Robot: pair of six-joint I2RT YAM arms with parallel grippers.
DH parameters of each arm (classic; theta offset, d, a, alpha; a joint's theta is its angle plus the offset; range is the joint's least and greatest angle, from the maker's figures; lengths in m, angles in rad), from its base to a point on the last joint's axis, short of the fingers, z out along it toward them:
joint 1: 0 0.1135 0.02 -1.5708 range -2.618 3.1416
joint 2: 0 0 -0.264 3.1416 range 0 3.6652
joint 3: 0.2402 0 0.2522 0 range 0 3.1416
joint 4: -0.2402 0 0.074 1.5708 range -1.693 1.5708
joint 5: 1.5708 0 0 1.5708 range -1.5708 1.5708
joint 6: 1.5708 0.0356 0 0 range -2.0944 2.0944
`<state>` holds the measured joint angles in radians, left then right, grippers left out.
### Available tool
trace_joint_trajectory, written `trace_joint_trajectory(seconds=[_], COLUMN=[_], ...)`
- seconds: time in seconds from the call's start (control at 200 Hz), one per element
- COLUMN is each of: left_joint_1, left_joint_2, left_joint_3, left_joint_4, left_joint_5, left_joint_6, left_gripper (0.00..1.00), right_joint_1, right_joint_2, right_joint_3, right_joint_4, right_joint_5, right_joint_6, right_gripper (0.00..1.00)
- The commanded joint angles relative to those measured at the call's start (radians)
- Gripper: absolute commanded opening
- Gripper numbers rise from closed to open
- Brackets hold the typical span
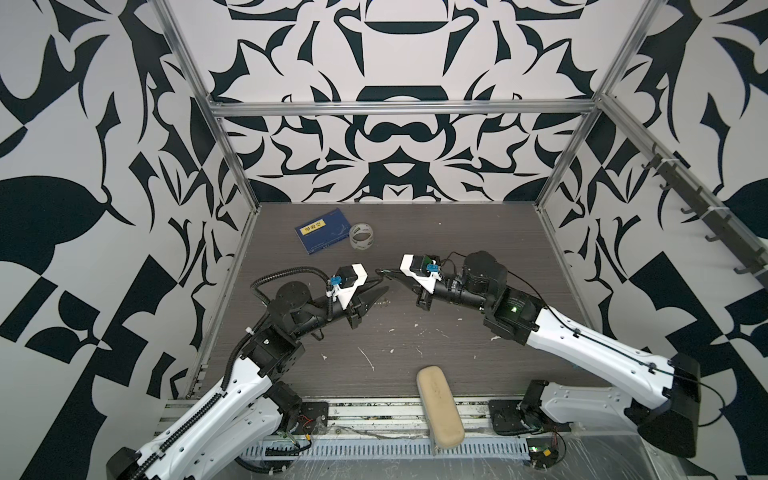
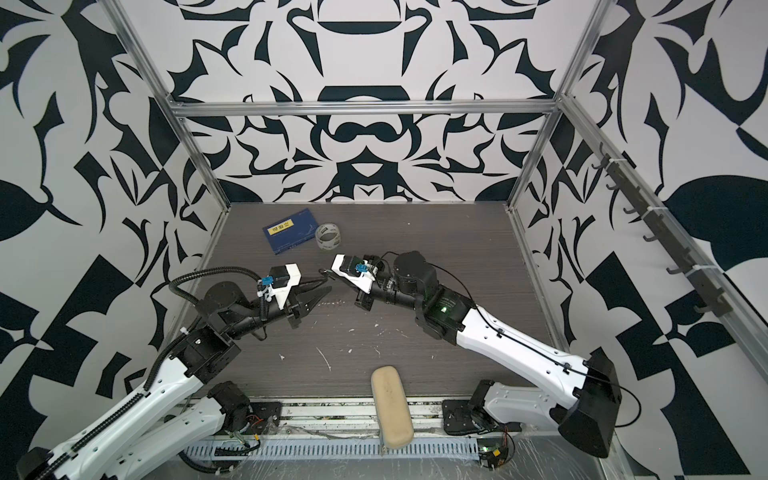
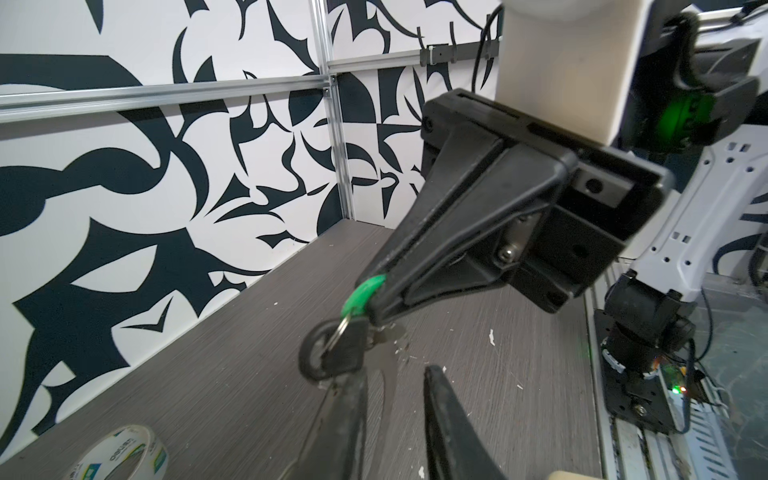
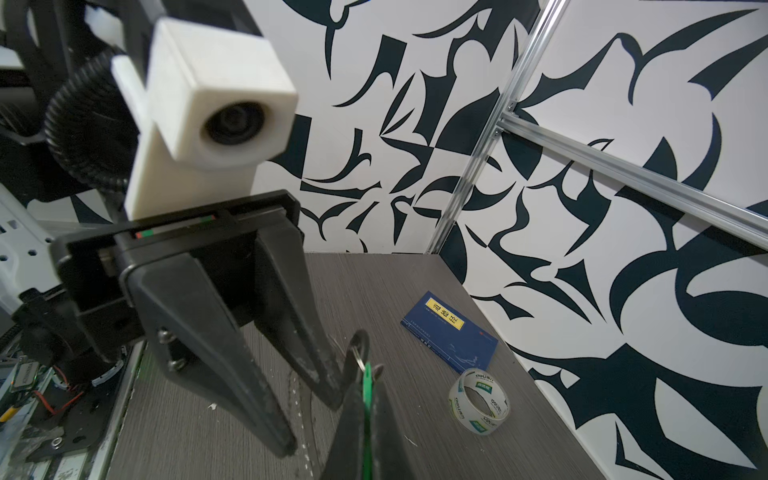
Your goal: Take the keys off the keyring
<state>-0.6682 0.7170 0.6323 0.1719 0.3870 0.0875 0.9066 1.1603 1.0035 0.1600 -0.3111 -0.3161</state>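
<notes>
**A:** Where's the black key (image 3: 332, 357)?

**B:** Up off the counter (image 3: 208, 374), between the two arms. The right pincer (image 3: 376, 309) is clamped tight on the green tag (image 3: 361, 295). The silver ring (image 3: 337, 332) dangles from the tag, and the key hangs on it.

**A:** And the left pincer (image 3: 392, 374)?

**B:** Partly open and empty. The key sits by the outer side of one finger, not in the gap.

**A:** So shift sideways first?

**B:** I'd say so. Get the key's head between the jaws, close firmly, then work it round the ring's coil. A straight pull would likely jam.
</notes>
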Motion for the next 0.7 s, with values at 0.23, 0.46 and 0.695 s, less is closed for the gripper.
trace_joint_trajectory(seconds=[0.23,0.46,0.695], left_joint_1=[-0.004,-0.004,-0.004], left_joint_2=[-0.048,-0.034,-0.054], left_joint_3=[0.063,0.097,0.208], left_joint_4=[-0.173,-0.287,-0.460], left_joint_5=[0.110,0.114,0.063], left_joint_6=[0.114,0.154,0.275], left_gripper=[0.41,0.39,0.39], right_joint_1=[0.001,-0.029,-0.089], right_joint_2=[-0.027,-0.029,-0.039], right_joint_3=[-0.001,-0.053,-0.073], right_joint_4=[0.149,0.288,0.359], right_joint_5=[-0.076,-0.167,-0.266], right_joint_6=[-0.093,-0.119,-0.091], right_gripper=[0.00,0.00,0.00])
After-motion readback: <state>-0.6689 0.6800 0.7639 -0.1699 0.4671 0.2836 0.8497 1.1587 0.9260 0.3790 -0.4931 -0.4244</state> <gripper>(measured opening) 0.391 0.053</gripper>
